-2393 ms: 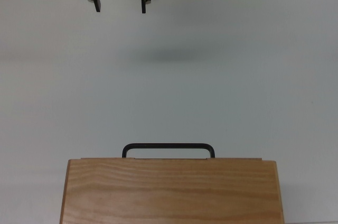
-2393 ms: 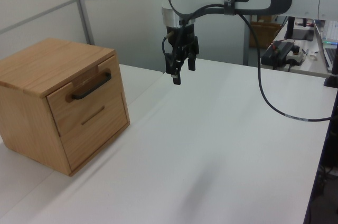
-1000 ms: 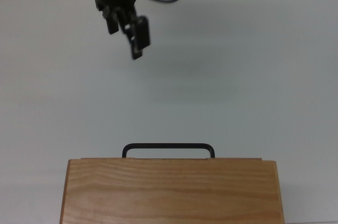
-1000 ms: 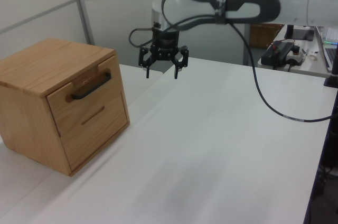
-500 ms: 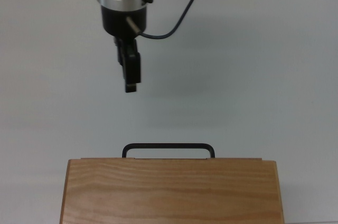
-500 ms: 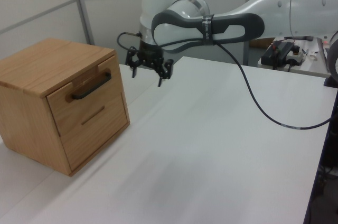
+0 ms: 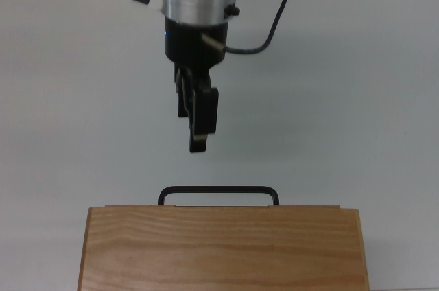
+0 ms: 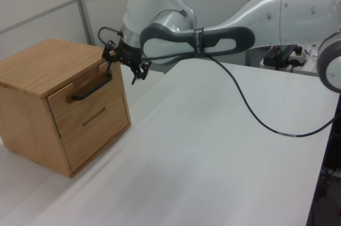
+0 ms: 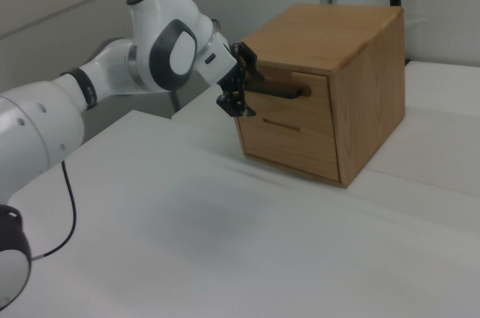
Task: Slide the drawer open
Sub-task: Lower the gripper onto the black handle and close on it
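Observation:
The drawer (image 8: 80, 99) is the upper one in a wooden cabinet (image 8: 45, 66); its front sits flush with the cabinet face. A wide black bar handle (image 7: 218, 190) sticks out from the drawer's front (image 9: 289, 100). My gripper (image 8: 122, 69) hangs open just in front of the handle (image 8: 91, 87), near the end at the left view's right, apart from it. In the top view the gripper (image 7: 199, 141) points at the handle with one finger stacked over the other. The right view shows the gripper (image 9: 241, 84) spread beside the handle (image 9: 279, 91), with nothing between the fingers.
A lower drawer (image 8: 98, 124) with a slot grip sits under the upper one. The cabinet stands on a white table (image 8: 213, 151). A black cable (image 8: 250, 114) loops off my arm. A desk with equipment (image 8: 287, 50) stands beyond the table at the left view's right.
My gripper has travelled across the table toward the cabinet, turned so its fingers stack vertically, and now hangs close to the handle. The drawer has not moved.

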`<act>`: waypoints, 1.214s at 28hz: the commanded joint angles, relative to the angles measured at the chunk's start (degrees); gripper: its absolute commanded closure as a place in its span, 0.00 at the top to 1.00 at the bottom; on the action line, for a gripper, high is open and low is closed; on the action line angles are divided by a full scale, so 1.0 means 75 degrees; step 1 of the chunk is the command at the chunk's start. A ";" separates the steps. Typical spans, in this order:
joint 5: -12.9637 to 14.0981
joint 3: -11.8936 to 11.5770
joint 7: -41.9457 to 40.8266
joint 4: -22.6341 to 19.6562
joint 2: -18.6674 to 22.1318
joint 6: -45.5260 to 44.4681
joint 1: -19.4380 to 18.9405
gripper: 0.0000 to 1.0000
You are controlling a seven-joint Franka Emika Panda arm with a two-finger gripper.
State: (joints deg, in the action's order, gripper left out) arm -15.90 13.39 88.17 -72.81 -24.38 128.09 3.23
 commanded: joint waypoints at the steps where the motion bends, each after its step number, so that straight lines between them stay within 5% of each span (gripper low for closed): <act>1: -0.0587 0.0136 0.0360 0.0695 -0.0710 0.0417 -0.0032 0.90; 8: -0.1021 0.0171 0.0583 0.1223 -0.1237 0.0440 -0.0243 0.86; 20: -0.1337 0.0160 0.0993 0.1282 -0.1589 0.0710 -0.0360 0.68; 25: -0.1384 0.0160 0.1087 0.1375 -0.1706 0.0745 -0.0372 0.56; 30: -0.1384 0.0148 0.1169 0.1528 -0.1718 0.0710 -0.0560 0.30; 34: -0.1384 0.0183 0.1519 0.1563 -0.1718 0.0640 -0.0560 0.25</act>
State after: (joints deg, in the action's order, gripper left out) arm -25.07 14.63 96.01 -62.98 -36.19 133.71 -0.39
